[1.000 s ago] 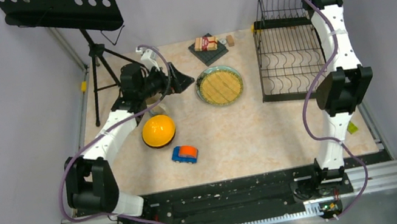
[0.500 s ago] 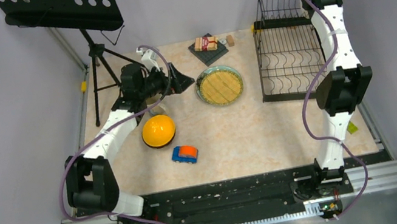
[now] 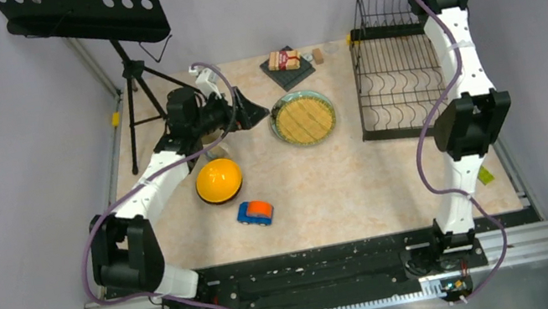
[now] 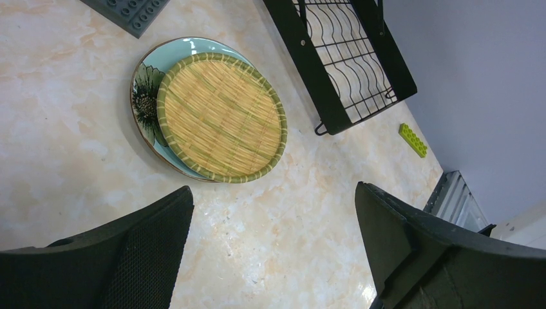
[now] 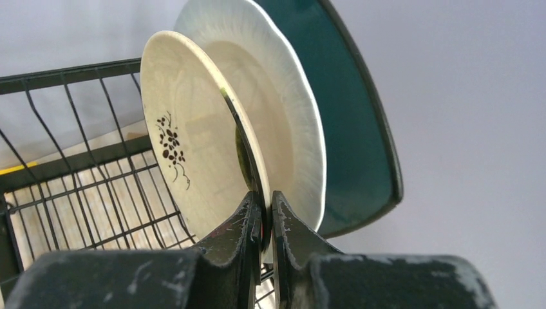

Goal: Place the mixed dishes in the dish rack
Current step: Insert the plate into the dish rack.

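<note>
three plates stand on edge, close together, at the far right end of the dish rack (image 5: pixel 64 74). nearest the right wrist camera is a yellowish cream plate (image 5: pixel 187 148) with a small dark flower sprig painted inside it. behind it is a paler scalloped plate (image 5: pixel 283 122), and behind that the dark teal square plate (image 5: pixel 351 129) with its rounded corner. the right gripper (image 5: pixel 265 199) is pinched tight on the lower rim of the sprigged plate, its scuffed black fingers nearly meeting. out on the table, left of the rack, a woven straw-coloured plate (image 4: pixel 222 116) with a green edge lies on a mint-green plate (image 4: pixel 145 90) with a flower pattern. the orange-yellow bowl (image 3: pixel 218 180) sits upright nearer the arms, with the toy car (image 3: pixel 254 212) just beside it. the packet (image 3: pixel 284 60) on its dark mat has a label too small to read. a green brick (image 4: pixel 413 140) lies beyond the rack's near corner. the right arm rises from its base, bends at the elbow beside the rack and reaches up to the rack's far right corner. the left arm bends at the near left and stretches across the table, wrist turned toward the stacked plates. the left gripper (image 4: pixel 273 193) hangs over bare tabletop with its jaws spread wide and nothing between them.
</note>
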`<state>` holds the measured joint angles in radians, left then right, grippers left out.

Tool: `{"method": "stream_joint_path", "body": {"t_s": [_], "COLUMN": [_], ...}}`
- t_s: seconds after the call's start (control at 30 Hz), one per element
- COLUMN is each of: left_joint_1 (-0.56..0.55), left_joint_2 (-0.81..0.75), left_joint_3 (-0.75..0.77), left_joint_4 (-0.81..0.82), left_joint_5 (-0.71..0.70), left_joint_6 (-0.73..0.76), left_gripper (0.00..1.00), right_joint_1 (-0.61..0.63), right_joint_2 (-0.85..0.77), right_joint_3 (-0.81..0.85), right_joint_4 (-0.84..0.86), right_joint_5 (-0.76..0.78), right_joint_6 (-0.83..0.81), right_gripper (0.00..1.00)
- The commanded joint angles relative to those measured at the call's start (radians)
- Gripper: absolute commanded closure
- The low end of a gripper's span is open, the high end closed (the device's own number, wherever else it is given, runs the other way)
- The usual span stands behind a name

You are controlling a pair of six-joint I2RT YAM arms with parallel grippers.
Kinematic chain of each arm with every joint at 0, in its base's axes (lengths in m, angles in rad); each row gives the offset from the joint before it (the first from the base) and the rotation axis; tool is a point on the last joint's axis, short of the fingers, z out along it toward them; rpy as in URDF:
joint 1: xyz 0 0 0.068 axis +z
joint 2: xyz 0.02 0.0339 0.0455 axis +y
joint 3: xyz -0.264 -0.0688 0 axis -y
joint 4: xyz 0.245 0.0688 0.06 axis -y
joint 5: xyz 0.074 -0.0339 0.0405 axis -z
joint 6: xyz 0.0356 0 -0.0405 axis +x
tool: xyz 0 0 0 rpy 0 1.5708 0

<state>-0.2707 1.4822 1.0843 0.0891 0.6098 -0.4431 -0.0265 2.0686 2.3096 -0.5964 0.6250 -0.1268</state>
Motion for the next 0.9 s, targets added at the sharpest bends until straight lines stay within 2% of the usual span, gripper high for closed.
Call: {"method": "stream_joint_path", "body": {"t_s": [0.0, 0.1, 0.27, 0.77, 0.87], "left_joint_1": [0.004, 0.004, 0.004, 0.004, 0.004], "left_joint_2": [0.015, 0.016, 0.023, 0.031, 0.031], "left_joint_3": [0.033, 0.034, 0.040, 0.044, 0.042], "left_joint_4": [0.010, 0.003, -0.004, -0.015, -0.015], "left_joint_5": [0.018, 0.013, 0.020, 0.021, 0.020], "left_joint_6": [0.000, 0.009, 0.011, 0.015, 0.017], "left_gripper": [0.01, 0.01, 0.01, 0.01, 0.01], "right_joint_1": [0.020, 0.052, 0.057, 0.055, 0.054], "right_joint_2": [-0.019, -0.018, 0.002, 0.078, 0.081], "right_joint_3": [0.017, 0.024, 0.027, 0.043, 0.043], "right_joint_4": [0.087, 0.123, 0.126, 0.124, 0.114], "right_joint_5": [0.169, 0.228, 0.239, 0.145, 0.134], "right_joint_6": [-0.005, -0.024, -0.037, -0.031, -0.030], "right_gripper": [1.00, 1.00, 1.00, 1.00, 0.92]}}
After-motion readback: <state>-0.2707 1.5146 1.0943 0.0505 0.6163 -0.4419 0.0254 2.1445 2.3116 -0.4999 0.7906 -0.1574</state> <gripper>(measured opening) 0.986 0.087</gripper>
